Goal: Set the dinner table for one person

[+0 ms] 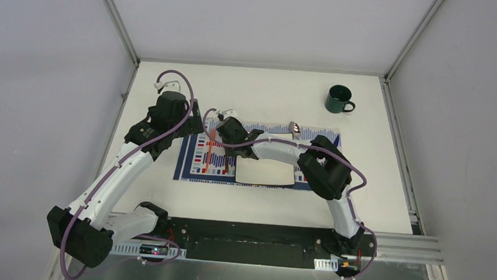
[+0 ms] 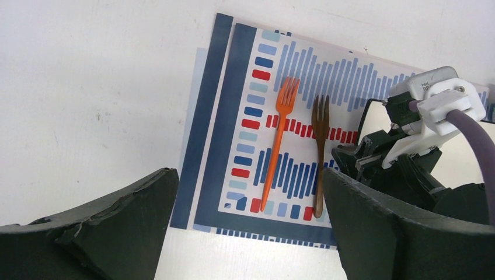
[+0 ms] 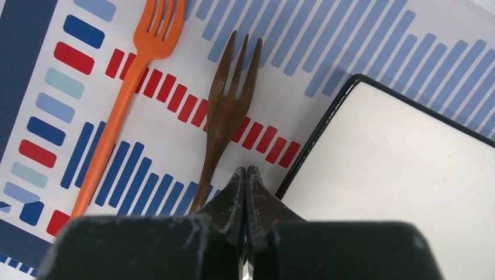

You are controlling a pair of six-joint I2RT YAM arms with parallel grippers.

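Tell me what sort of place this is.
Probably a lab test cell, not a home: a plain white tabletop framed in aluminium rails, blank walls, two robot arms bolted at its edge.

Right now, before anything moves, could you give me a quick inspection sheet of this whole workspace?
Surface: white table, aluminium-edged.
Job's things: striped placemat; orange fork and brown fork side by side on it beside the square white plate; green mug far right, off the placemat; small shiny utensil at the placemat's far edge.
Clutter: nothing seen.
Grippers: left gripper open above the placemat; right gripper shut, tips between the brown fork and the plate's edge.
Cables: purple cables in loose loops.
Surroundings: plain pale walls, metal corner posts.
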